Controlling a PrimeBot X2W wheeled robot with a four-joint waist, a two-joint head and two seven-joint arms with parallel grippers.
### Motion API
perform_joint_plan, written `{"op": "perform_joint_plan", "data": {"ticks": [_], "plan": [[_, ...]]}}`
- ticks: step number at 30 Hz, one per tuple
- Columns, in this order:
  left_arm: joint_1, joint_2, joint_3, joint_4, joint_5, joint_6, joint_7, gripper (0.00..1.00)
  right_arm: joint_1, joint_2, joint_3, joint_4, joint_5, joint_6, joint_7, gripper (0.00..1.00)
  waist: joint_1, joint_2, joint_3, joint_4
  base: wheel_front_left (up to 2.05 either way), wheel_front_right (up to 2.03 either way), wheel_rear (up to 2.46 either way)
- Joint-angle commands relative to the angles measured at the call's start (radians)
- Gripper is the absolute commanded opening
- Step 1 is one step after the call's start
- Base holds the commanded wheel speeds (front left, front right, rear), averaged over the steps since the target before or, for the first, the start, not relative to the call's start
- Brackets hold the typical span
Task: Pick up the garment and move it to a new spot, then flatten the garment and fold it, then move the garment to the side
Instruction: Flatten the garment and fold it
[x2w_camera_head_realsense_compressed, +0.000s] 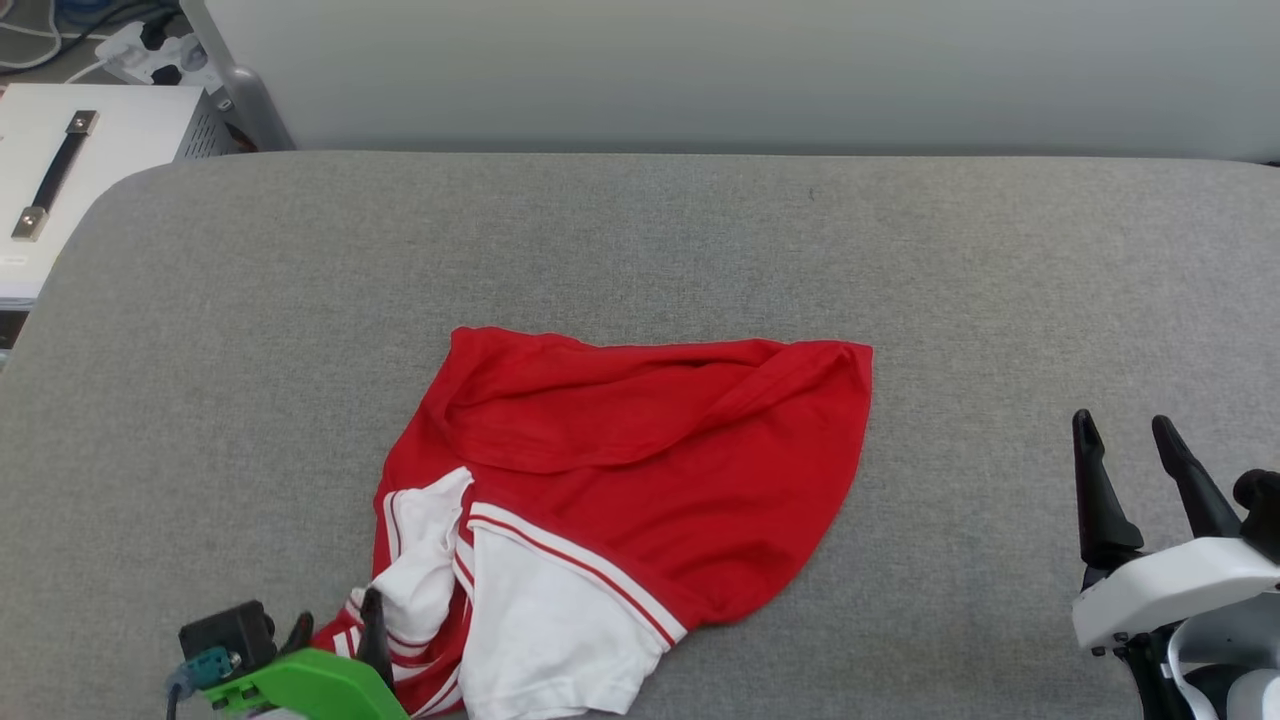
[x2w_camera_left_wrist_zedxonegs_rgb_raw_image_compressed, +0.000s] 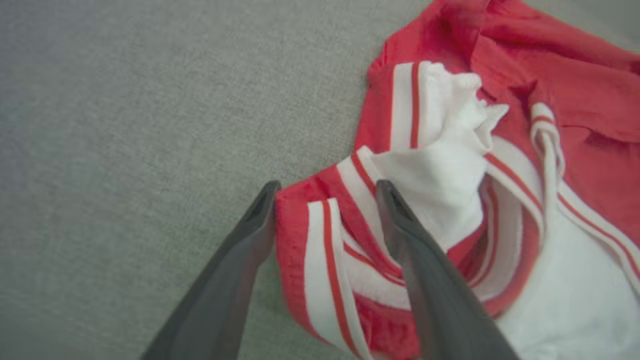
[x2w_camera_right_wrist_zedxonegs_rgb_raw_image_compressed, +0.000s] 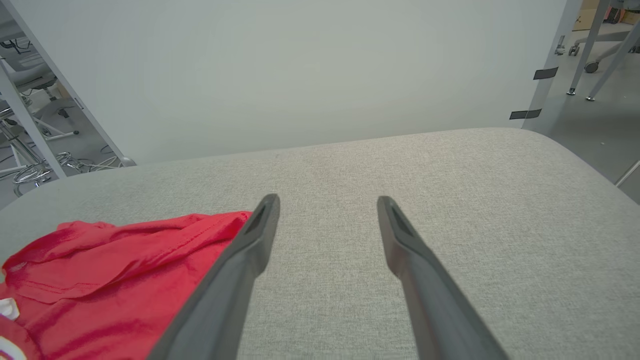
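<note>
The garment (x2w_camera_head_realsense_compressed: 640, 470) lies crumpled on the grey table (x2w_camera_head_realsense_compressed: 700, 230), plain red side up, with its white sleeves and striped trim bunched at its near left end. My left gripper (x2w_camera_head_realsense_compressed: 338, 625) stands at that end. Seen from the left wrist, its jaws are open (x2w_camera_left_wrist_zedxonegs_rgb_raw_image_compressed: 328, 187), with a fold of the red-and-white trim (x2w_camera_left_wrist_zedxonegs_rgb_raw_image_compressed: 320, 240) lying loose between the two fingers. My right gripper (x2w_camera_head_realsense_compressed: 1122, 425) is open over bare table to the right of the garment, well apart from it. From the right wrist, the open gripper (x2w_camera_right_wrist_zedxonegs_rgb_raw_image_compressed: 328, 200) has the garment's red edge (x2w_camera_right_wrist_zedxonegs_rgb_raw_image_compressed: 125, 265) at its left.
A white case with a black handle (x2w_camera_head_realsense_compressed: 60, 170) sits beyond the table's far left corner, with a power strip and cables (x2w_camera_head_realsense_compressed: 150, 55) behind it. A pale wall panel (x2w_camera_head_realsense_compressed: 700, 70) runs along the table's far edge. Bare grey cloth surrounds the garment.
</note>
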Motion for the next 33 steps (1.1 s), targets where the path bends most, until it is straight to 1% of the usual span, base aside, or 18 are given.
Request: {"op": "perform_joint_plan", "data": {"ticks": [1,6,9,12,15,20,26,30,33], "plan": [[-0.03,0.008,0.013,-0.014,0.039,0.004,-0.017,1.0,0.011,-0.002,0.004,-0.004,-0.005,-0.001,0.006,1.0,0.0,0.0,-0.01,-0.002,0.0,0.0,0.0],[-0.055,0.042,0.031,-0.112,0.172,0.021,-0.032,1.0,0.02,-0.002,0.006,-0.006,-0.004,-0.001,0.012,1.0,0.0,0.0,-0.02,-0.003,0.0,0.0,0.0],[-0.075,0.056,0.032,-0.17,0.248,0.024,-0.033,1.0,0.024,-0.002,0.009,-0.007,-0.003,-0.001,0.017,1.0,0.0,0.0,-0.019,-0.002,0.0,0.0,0.0],[-0.098,0.064,0.028,-0.226,0.319,0.026,-0.034,1.0,0.026,-0.002,0.029,-0.004,-0.006,-0.001,0.031,1.0,0.0,0.0,-0.013,0.0,0.0,0.0,0.0],[-0.116,0.071,0.021,-0.268,0.363,0.034,-0.034,1.0,0.026,-0.003,0.069,0.011,-0.009,-0.001,0.067,1.0,0.0,0.0,-0.001,0.008,0.0,0.0,0.0],[-0.143,0.064,0.007,-0.312,0.391,0.05,-0.028,1.0,0.019,-0.046,0.19,0.057,0.023,-0.001,0.187,1.0,0.0,0.0,0.024,0.032,0.0,0.0,0.0],[-0.168,0.033,-0.004,-0.318,0.407,0.05,-0.029,1.0,-0.015,-0.112,0.354,0.111,0.077,-0.001,0.321,1.0,0.0,0.0,0.061,0.076,0.0,0.0,0.0],[-0.187,0.013,-0.001,-0.316,0.42,0.047,-0.031,1.0,-0.056,-0.139,0.446,0.145,0.104,-0.001,0.354,1.0,0.0,0.0,0.09,0.106,0.0,0.0,0.0],[-0.195,-0.001,0.006,-0.314,0.428,0.046,-0.032,1.0,-0.094,-0.152,0.494,0.18,0.112,-0.001,0.366,1.0,0.0,0.0,0.11,0.124,0.0,0.0,0.0]]}}
